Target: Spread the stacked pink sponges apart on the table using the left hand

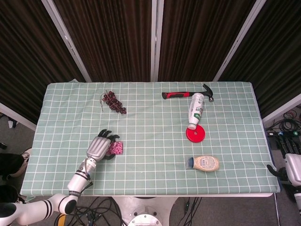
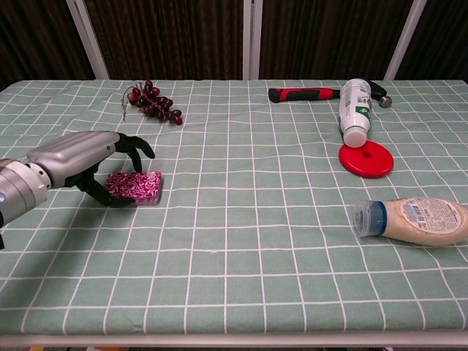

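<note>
- Sponges (image 2: 135,187) sit as one pink stack on the green checked cloth (image 2: 241,241), well to the left of the red disc (image 2: 365,159) and nearer my edge of the table.
- I've got the left hand (image 2: 77,157) arched over the stack's left end, dark fingers (image 2: 139,146) curled above it, thumb low at the near side; I can't tell whether they actually grip.
- Right hand: off the table, at the right edge of the head view.
- Beyond the disc, touching it, a white bottle (image 2: 356,106) lies on its side; hammer (image 1: 186,94) just behind that.
- Mayo bottle (image 2: 413,219) lies nearer than the disc.
- Grapes (image 2: 151,104) sit far left of the disc.
</note>
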{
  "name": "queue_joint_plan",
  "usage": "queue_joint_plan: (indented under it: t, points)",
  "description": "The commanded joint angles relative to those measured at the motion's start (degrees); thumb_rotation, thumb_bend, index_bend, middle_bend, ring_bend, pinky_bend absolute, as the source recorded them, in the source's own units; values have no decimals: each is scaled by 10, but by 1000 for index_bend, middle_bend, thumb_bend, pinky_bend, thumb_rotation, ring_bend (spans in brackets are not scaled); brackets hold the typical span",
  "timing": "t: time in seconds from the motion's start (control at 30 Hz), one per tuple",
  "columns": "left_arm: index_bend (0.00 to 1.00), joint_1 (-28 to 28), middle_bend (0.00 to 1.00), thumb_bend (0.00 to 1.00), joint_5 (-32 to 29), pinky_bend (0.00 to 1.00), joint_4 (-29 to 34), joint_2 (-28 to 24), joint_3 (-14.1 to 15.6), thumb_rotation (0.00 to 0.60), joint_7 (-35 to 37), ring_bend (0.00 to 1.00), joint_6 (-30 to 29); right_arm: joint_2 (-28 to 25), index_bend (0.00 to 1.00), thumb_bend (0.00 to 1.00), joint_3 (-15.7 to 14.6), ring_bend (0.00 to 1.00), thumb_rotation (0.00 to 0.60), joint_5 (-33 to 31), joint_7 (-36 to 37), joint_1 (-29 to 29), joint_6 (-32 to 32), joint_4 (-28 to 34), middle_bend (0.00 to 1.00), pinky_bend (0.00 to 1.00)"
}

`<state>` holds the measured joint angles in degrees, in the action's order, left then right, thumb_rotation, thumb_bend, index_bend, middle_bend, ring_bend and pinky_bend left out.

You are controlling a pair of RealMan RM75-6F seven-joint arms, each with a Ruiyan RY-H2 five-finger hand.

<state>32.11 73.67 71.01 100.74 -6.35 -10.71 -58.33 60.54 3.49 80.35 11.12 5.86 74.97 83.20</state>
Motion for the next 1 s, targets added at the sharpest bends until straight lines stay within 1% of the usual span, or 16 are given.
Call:
queue_joint_plan:
  t: [0.03,0.2,0.37,0.5,0.73,0.83,0.93,1.0]
  points:
    - [247,0,387,251,1,94,0,0,0,600,0,123,-1,0,0,155,0,0,600,0,0,0,0,0,0,0]
    - [248,1,398,254,3,94,5,-3,-2,600,1,127,-4,1,0,155,0,0,600,0,0,0,-1,-1,0,0]
    - [251,1,414,261,3,94,15,-12,-3,600,-3,154,-9,1,0,156,0,0,600,0,-2,0,0,0,0,0]
    - [252,-1,429,264,0,94,28,-28,-8,600,-9,154,-15,2,0,155,0,0,600,1,-6,1,0,2,0,0]
    - [252,-6,447,274,-21,94,41,-71,-26,600,-5,154,-20,2,0,155,0,0,600,4,-16,2,3,10,0,0]
    - [253,-8,451,277,-28,94,33,-84,-33,600,0,154,-22,1,0,156,0,0,600,3,-21,3,2,14,0,0]
    - [253,-10,454,277,-44,94,13,-91,-39,600,13,154,-15,1,0,156,-1,0,600,4,-28,4,1,19,0,0]
    - [253,-13,456,277,-47,94,-6,-91,-38,600,20,154,-14,0,0,156,-1,0,600,4,-33,4,3,24,0,0]
